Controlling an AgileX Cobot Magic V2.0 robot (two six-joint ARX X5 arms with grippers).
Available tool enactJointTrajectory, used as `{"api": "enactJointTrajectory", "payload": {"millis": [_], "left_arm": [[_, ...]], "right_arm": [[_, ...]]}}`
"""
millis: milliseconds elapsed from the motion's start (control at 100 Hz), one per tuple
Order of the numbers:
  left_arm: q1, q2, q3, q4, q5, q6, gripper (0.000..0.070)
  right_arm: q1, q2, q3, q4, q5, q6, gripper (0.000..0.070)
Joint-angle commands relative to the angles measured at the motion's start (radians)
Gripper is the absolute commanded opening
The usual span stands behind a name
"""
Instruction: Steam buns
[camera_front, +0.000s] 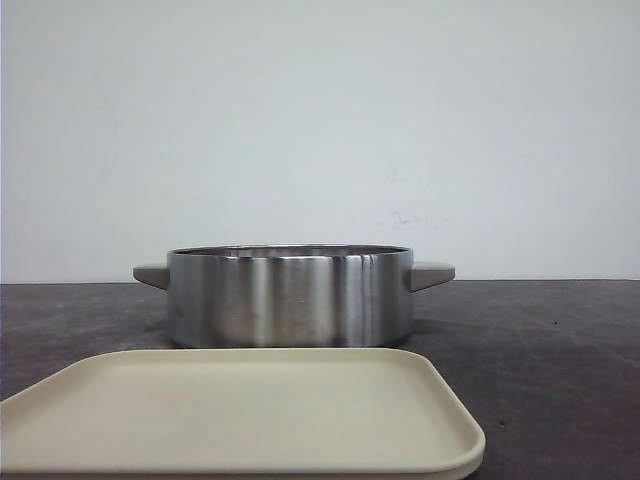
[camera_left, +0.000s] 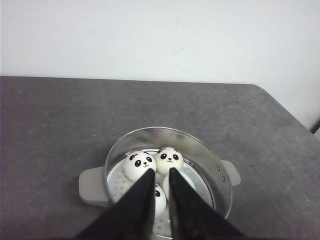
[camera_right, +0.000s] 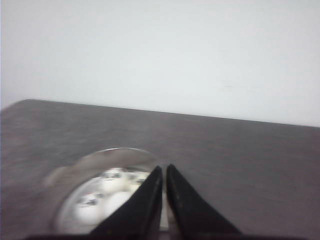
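A steel pot (camera_front: 290, 295) with grey side handles stands on the dark table. In the left wrist view the pot's rim (camera_left: 202, 146) rings several white panda-faced buns on a perforated liner. Two buns (camera_left: 140, 165) (camera_left: 169, 160) show fully, and two more (camera_left: 159, 199) (camera_left: 187, 181) are partly hidden by the fingers. My left gripper (camera_left: 161, 173) hovers above the pot, empty, its jaws a narrow gap apart. My right gripper (camera_right: 164, 168) is shut and empty beside the blurred pot (camera_right: 80, 175). Neither gripper shows in the front view.
A beige rectangular tray (camera_front: 240, 410) with nothing on it lies in front of the pot, near the table's front edge. A plain white wall stands behind the table. The table's rounded corner (camera_left: 260, 90) shows in the left wrist view.
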Motion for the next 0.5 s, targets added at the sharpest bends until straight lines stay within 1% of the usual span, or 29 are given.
{"api": "enactJointTrajectory", "payload": {"millis": [0, 60, 100, 200, 300, 360, 490], "left_arm": [[-0.006, 0.003, 0.013, 0.014, 0.001, -0.001, 0.0000], [-0.006, 0.003, 0.013, 0.014, 0.001, -0.001, 0.0000], [-0.006, 0.003, 0.013, 0.014, 0.001, -0.001, 0.0000], [-0.006, 0.003, 0.013, 0.014, 0.001, -0.001, 0.0000], [-0.006, 0.003, 0.013, 0.014, 0.001, -0.001, 0.0000], [-0.006, 0.003, 0.013, 0.014, 0.001, -0.001, 0.0000], [-0.006, 0.003, 0.013, 0.014, 0.001, -0.001, 0.0000]], "right_arm": [[-0.066, -0.028, -0.045, 0.018, -0.001, -0.077, 0.0008], [-0.142, -0.066, -0.129, 0.085, -0.010, -0.113, 0.0008], [-0.192, -0.096, -0.201, 0.153, -0.034, -0.125, 0.0008], [-0.301, -0.177, -0.402, 0.358, -0.131, -0.125, 0.0008], [-0.386, -0.234, -0.579, 0.531, -0.167, -0.106, 0.0008], [-0.427, -0.261, -0.656, 0.580, -0.183, -0.106, 0.0008], [-0.497, -0.321, -0.762, 0.577, -0.224, -0.106, 0.0008]]}}
